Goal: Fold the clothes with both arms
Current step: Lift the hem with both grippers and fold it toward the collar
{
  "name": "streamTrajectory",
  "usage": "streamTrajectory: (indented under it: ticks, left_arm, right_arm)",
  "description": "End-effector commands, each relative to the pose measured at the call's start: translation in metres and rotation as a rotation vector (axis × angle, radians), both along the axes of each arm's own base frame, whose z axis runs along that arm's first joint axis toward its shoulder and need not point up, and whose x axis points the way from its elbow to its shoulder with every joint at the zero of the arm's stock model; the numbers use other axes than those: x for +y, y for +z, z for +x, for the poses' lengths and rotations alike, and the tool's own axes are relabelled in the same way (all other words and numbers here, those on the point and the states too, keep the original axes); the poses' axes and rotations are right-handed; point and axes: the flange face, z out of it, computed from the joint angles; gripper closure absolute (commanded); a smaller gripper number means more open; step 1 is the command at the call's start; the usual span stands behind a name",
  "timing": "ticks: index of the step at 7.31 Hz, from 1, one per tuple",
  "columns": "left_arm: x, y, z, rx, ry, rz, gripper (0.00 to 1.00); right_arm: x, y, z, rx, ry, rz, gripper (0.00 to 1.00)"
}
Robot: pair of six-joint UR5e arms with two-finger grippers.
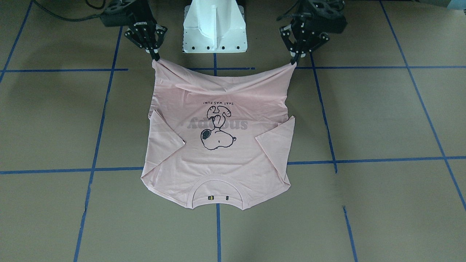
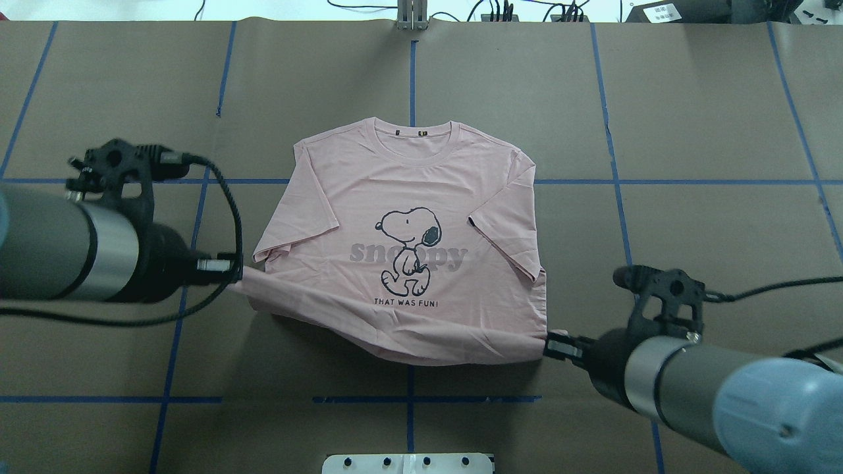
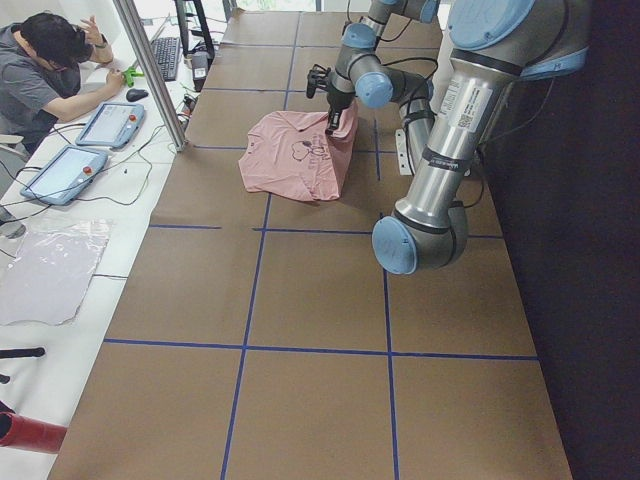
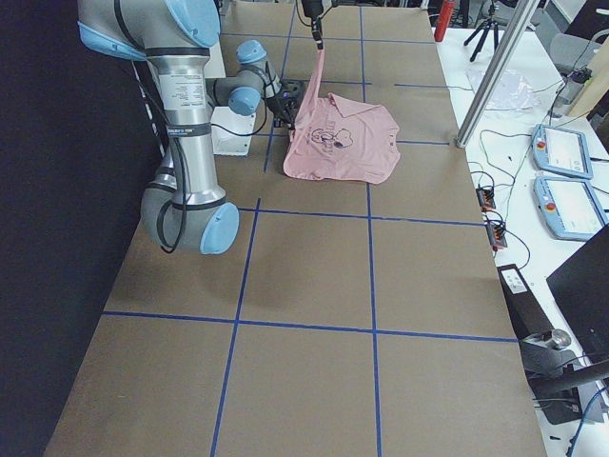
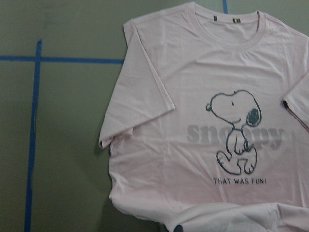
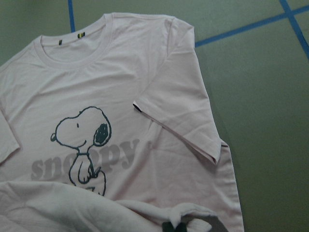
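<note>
The pale pink T-shirt [image 2: 408, 217] lies print-up on the brown table, with its collar [image 2: 411, 141] on the far side from the robot and both sleeves folded in over its sides. My left gripper [image 2: 237, 271] is shut on the near hem's left corner and holds it above the table; it also shows in the front view [image 1: 294, 62]. My right gripper [image 2: 552, 343] is shut on the near hem's right corner, also lifted, and shows in the front view [image 1: 156, 58]. The hem sags between them. Both wrist views look down on the shirt [image 5: 217, 135] [image 6: 111, 130].
The white pedestal base [image 1: 214, 29] stands at the robot's edge between the arms. Blue tape lines [image 2: 619, 182] grid the brown table. In the left side view an operator [image 3: 45, 60] sits past the table's far edge beside tablets [image 3: 65, 170].
</note>
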Motion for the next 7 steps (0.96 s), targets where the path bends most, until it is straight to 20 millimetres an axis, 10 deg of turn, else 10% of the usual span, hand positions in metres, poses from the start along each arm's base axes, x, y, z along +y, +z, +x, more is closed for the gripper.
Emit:
streamTrajectory:
  ticks: [1, 4, 7]
  left_arm:
    - [-0.088, 0.009, 0.014, -0.065, -0.048, 0.014, 1.0]
    - [-0.168, 0.049, 0.069, -0.069, -0.076, 0.017, 1.0]
    - [-0.214, 0.109, 0.111, -0.068, -0.079, 0.031, 1.0]
  right_arm:
    - [-0.087, -0.004, -0.01, 0.058, 0.044, 0.017, 1.0]
    - [-0.185, 0.025, -0.01, 0.19, 0.091, 0.019, 1.0]
    - [-0.252, 0.071, -0.067, 0.251, 0.099, -0.004, 1.0]
